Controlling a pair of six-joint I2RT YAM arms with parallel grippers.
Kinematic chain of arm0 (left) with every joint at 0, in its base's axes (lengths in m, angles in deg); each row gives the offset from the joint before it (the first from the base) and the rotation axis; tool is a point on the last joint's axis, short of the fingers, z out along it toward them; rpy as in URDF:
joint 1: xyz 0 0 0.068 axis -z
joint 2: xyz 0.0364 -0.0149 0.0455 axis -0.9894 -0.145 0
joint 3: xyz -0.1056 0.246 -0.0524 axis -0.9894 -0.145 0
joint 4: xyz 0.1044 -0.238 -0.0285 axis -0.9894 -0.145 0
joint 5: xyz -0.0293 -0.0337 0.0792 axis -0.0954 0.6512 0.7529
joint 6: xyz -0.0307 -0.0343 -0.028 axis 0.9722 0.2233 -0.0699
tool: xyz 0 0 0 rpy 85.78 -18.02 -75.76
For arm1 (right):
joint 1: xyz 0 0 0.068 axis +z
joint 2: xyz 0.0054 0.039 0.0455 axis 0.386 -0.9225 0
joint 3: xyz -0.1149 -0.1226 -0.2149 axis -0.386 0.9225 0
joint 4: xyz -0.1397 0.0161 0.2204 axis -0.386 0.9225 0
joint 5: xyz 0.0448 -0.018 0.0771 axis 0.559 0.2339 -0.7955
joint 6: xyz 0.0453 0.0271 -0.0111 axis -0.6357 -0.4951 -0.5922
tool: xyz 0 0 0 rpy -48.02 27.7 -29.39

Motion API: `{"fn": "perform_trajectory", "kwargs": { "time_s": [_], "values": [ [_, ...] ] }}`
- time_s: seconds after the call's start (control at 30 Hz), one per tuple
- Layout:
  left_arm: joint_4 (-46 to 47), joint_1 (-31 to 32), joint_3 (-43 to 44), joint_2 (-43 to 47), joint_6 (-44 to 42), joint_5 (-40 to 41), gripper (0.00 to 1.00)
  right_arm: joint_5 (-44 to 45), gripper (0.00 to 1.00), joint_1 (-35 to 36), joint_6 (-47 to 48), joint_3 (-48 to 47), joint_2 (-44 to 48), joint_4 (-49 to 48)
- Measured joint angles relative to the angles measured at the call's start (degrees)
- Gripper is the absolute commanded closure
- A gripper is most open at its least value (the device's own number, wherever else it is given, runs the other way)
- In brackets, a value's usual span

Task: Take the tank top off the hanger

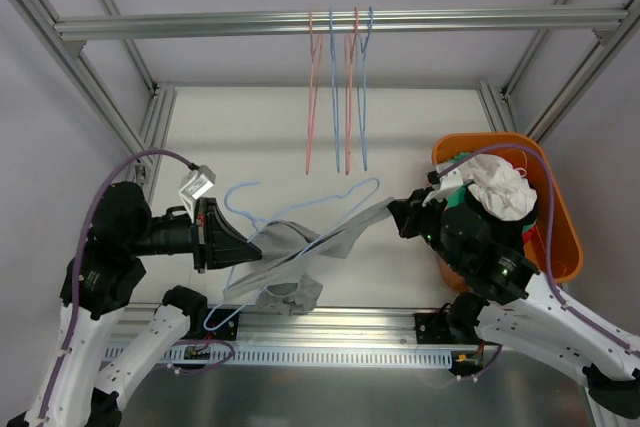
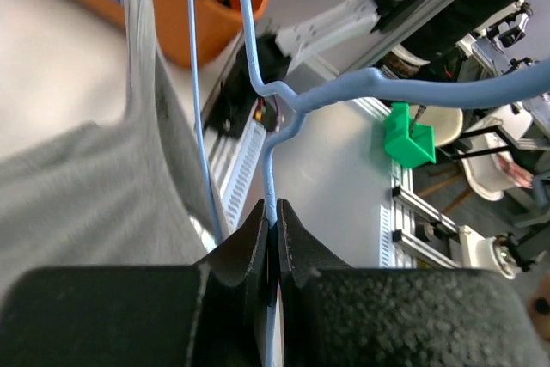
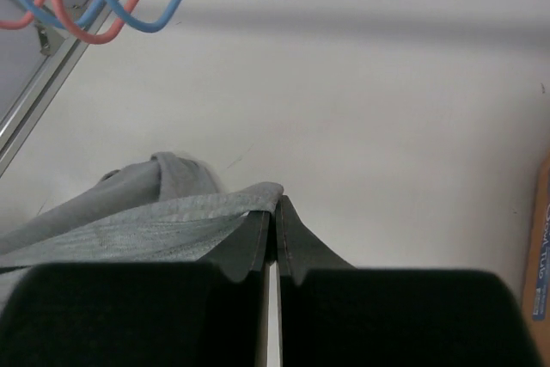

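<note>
A grey tank top (image 1: pixel 290 262) hangs on a light blue wire hanger (image 1: pixel 300 209) held above the table. My left gripper (image 1: pixel 258 252) is shut on the hanger's wire (image 2: pixel 271 195), with the grey cloth (image 2: pixel 77 186) draped to its right. My right gripper (image 1: pixel 395 212) is shut on the edge of the tank top (image 3: pixel 172 212) and holds a stretched band of cloth (image 1: pixel 350 232) out to the right. The hanger's hook (image 1: pixel 240 192) points to the far left.
An orange basket (image 1: pixel 553 209) with white and green clothes stands at the right. Several red and blue empty hangers (image 1: pixel 340 97) hang from the metal rail (image 1: pixel 200 24) at the back, and also show in the right wrist view (image 3: pixel 103 6).
</note>
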Motion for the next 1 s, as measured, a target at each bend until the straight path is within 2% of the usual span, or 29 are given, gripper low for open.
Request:
{"fn": "perform_trajectory", "kwargs": {
  "time_s": [0.1,0.17,0.23,0.3,0.37,0.47,0.6,0.77,0.93,0.97,1.0],
  "values": [
    [2.6,0.0,6.9,-2.5,0.7,0.0,1.0,-4.6,1.0,-0.4,0.3,-2.0,1.0,2.8],
    [8.6,0.0,8.9,-3.8,3.4,0.0,1.0,-8.6,1.0,-0.5,0.6,-3.8,1.4,4.5],
    [19.2,0.8,7.6,-4.2,7.7,1.5,1.0,-12.6,1.0,-0.6,0.7,-5.8,1.9,6.0],
    [36.0,2.3,3.5,-4.5,12.6,5.5,1.0,-15.5,1.0,-0.7,0.7,-8.1,3.7,7.8],
    [48.0,4.3,0.2,-5.3,15.2,10.0,1.0,-17.6,1.0,-0.7,0.8,-10.8,6.5,9.7],
    [64.1,9.1,-0.7,-10.5,16.2,17.5,1.0,-20.6,1.0,-0.8,1.0,-15.9,9.9,12.5],
    [80.3,15.8,1.7,-19.6,14.3,25.3,1.0,-27.1,1.0,-0.8,1.1,-23.8,11.6,14.6],
    [90.3,17.3,2.7,-25.3,10.7,31.7,1.0,-37.6,1.0,-0.8,0.9,-25.8,7.2,15.6],
    [87.2,17.3,1.5,-18.7,5.7,34.1,1.0,-39.9,0.98,1.8,0.4,-17.7,-2.7,15.7],
    [83.4,17.3,1.1,-15.5,4.2,34.9,1.0,-39.5,0.9,2.2,0.3,-15.8,-3.4,16.2],
    [79.4,17.3,1.0,-12.0,2.4,35.9,1.0,-38.9,0.66,3.0,0.1,-13.9,-4.0,16.9]
  ]
}}
